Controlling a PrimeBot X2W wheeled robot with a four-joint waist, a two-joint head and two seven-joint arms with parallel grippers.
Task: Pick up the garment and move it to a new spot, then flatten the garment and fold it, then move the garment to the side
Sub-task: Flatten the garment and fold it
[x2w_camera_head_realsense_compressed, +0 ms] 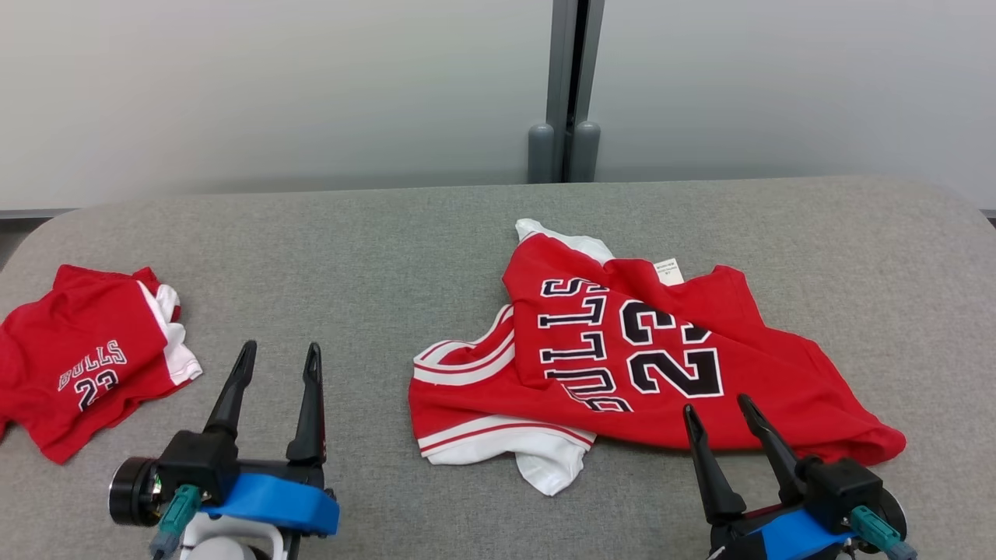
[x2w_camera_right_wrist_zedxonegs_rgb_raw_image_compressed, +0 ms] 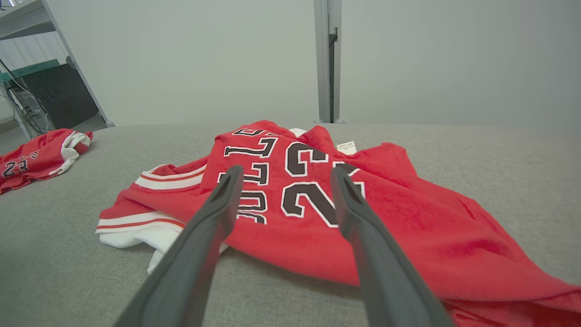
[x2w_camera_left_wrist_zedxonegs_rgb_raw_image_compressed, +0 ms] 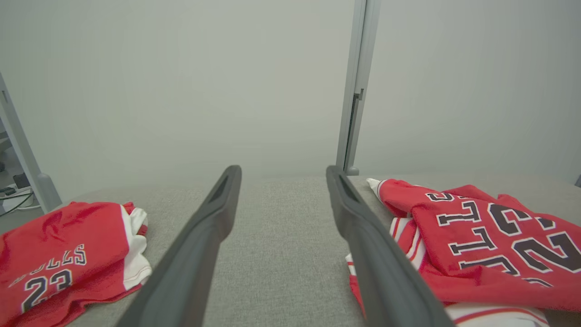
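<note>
a grey padded surface [x2w_camera_head_realsense_compressed: 389, 257] is spanning the head view. the red bulls 23 jersey [x2w_camera_head_realsense_compressed: 685, 342] is lying crumpled right of centre, lettering up. a second bulls jersey [x2w_camera_head_realsense_compressed: 85, 342] is sitting at the far left. the left tool [x2w_camera_head_realsense_compressed: 281, 347] is hovering released between them; the right tool [x2w_camera_head_realsense_compressed: 715, 404] is hanging released, empty, over the crumpled jersey's near hem. a white label [x2w_camera_head_realsense_compressed: 669, 271] is showing at its far edge.

Bright, soft, even light from overhead, no glare. Thin shadows only under the jersey [x2w_camera_head_realsense_compressed: 622, 350] edges on the tabletop [x2w_camera_head_realsense_compressed: 373, 257]. Head view sharp throughout. Wrist views wide-angle, straight lines lean toward the edges. Near fingers [x2w_camera_left_wrist_zedxonegs_rgb_raw_image_compressed: 181, 272] slightly soft. Wall [x2w_camera_left_wrist_zedxonegs_rgb_raw_image_compressed: 181, 91] looks hazy, washed out.
</note>
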